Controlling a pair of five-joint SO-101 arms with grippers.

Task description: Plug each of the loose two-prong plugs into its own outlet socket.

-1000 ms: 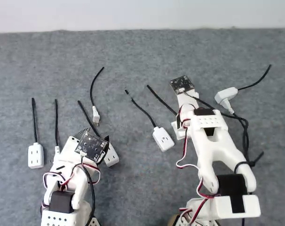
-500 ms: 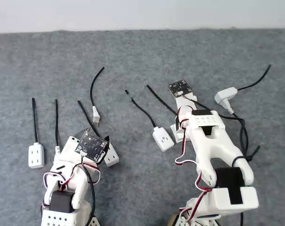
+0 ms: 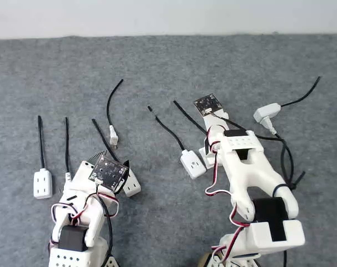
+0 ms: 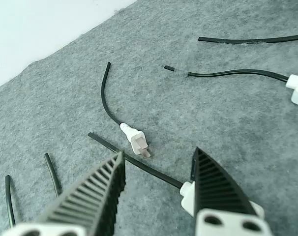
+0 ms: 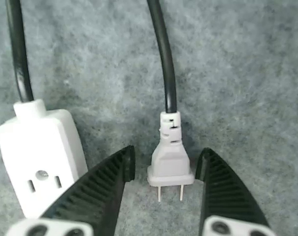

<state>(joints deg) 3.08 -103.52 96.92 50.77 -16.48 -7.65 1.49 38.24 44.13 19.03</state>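
In the right wrist view a small white two-prong plug (image 5: pixel 170 165) lies flat on the grey carpet between the open fingers (image 5: pixel 101 188) of my right gripper (image 5: pixel 166 158), with gaps on both sides. A white outlet socket (image 5: pixel 42 152) lies right beside it, seen in the high view as the socket (image 3: pixel 193 164) left of the right arm (image 3: pixel 243 161). My left gripper (image 4: pixel 159 156) is open above the carpet, short of another white plug (image 4: pixel 137 141), also visible as the plug (image 3: pixel 113 135) in the high view. A second socket (image 3: pixel 131 183) lies against the left gripper (image 3: pixel 109 158).
A third socket (image 3: pixel 42 184) lies at the far left, and another socket with a plug in it (image 3: pixel 267 114) at the right behind the right arm. Black cord stubs (image 3: pixel 67 144) trail toward the back across the carpet. Carpet is bare at the back, up to the white wall.
The right arm has shifted a little to the left and nearer, over the plug beside the middle socket. The left arm has not moved.
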